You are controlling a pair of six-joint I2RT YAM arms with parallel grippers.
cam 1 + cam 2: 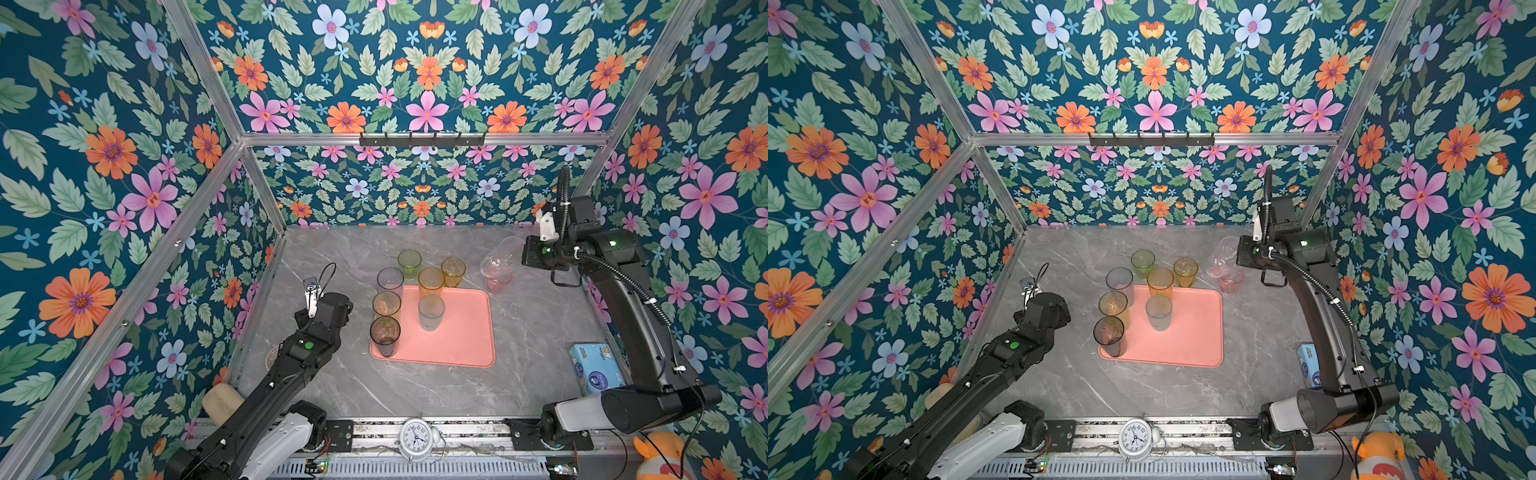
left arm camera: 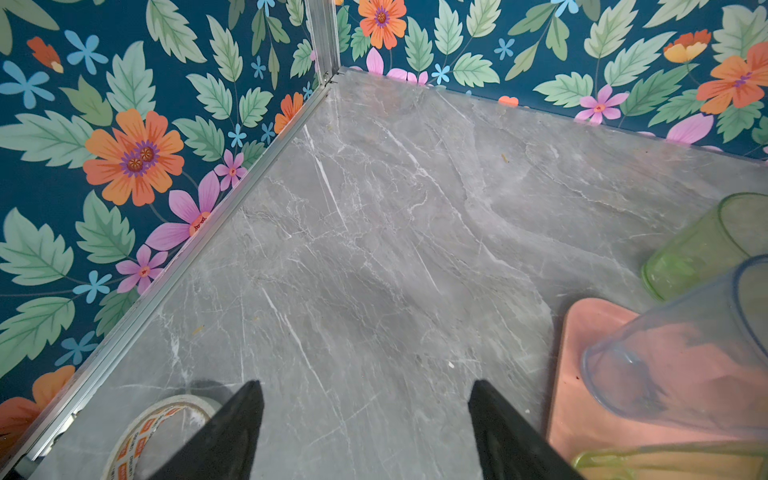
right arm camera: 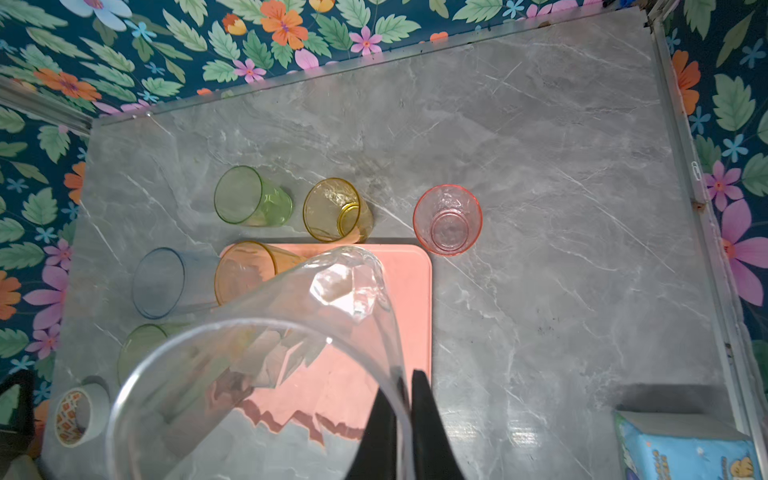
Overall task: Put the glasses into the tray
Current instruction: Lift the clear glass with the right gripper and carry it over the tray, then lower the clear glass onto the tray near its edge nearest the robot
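Tilting off vertical, a clear glass is pinched by its rim wall between the jaws of the right gripper. Its mouth is turned toward the wrist and its base is lowered. It is held in the air off the far right corner of the tray, near a pink glass standing on the table. The jaws of the left gripper are held spread and empty, left of the tray.

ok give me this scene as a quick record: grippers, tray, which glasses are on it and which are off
left gripper: open, empty, over bare table beside the tray
right gripper: shut on the wall of a clear tall glass, held tilted above the table
on tray: pale glass mid-tray; smoky glass at near left corner; yellowish glass at left side; bluish glass at far left corner; orange glass toward far edge
off tray: pink glass, green glass, short amber glass, upright beyond its far edge
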